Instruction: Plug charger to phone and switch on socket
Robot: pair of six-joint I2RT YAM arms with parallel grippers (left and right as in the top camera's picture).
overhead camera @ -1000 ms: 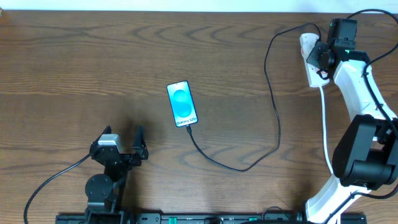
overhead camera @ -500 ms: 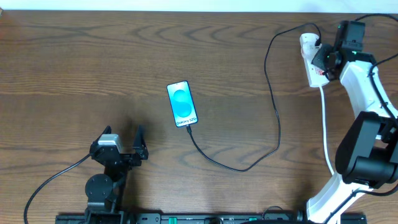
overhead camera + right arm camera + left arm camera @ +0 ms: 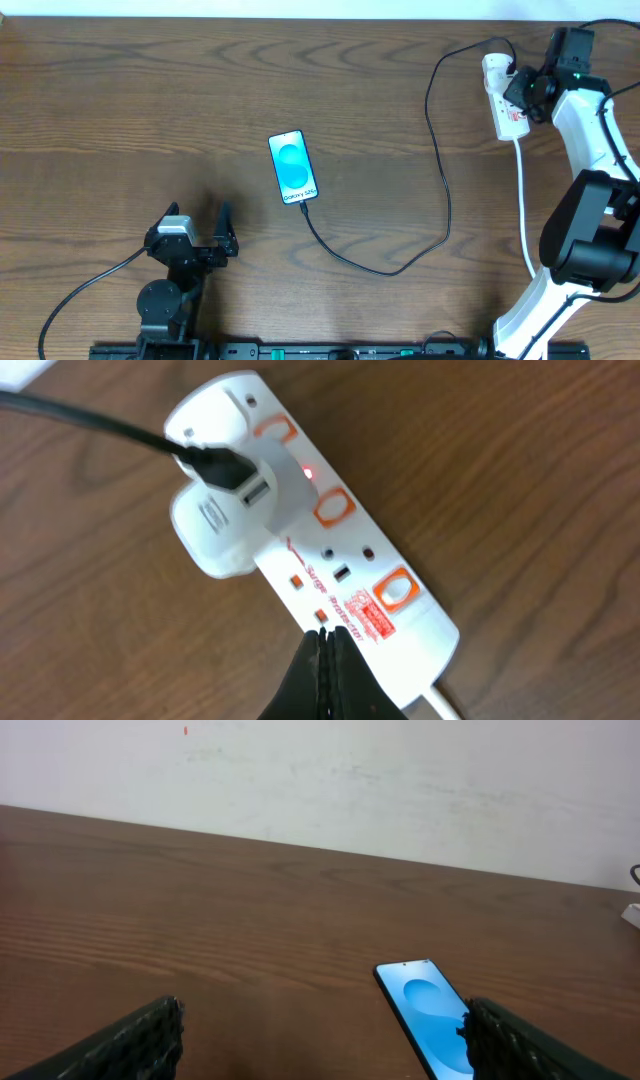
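Note:
The phone (image 3: pixel 293 167) lies mid-table with its blue screen lit; it also shows in the left wrist view (image 3: pixel 432 1015). The black charger cable (image 3: pixel 440 170) runs from the phone's near short edge in a loop up to the socket (image 3: pixel 503 100), a white power strip at the far right. In the right wrist view the cable enters a white adapter (image 3: pixel 225 520) plugged into the socket (image 3: pixel 350 575), and a small red light glows beside it. My right gripper (image 3: pixel 326 643) is shut and empty, just over the strip's near edge. My left gripper (image 3: pixel 196 238) is open and empty, near left of the phone.
The strip's thick white cord (image 3: pixel 523 210) runs down the right side toward the right arm's base. A pale wall (image 3: pixel 320 780) stands behind the table's far edge.
My right arm has barely moved and is still over the socket strip. The phone, cable and left arm have not moved.

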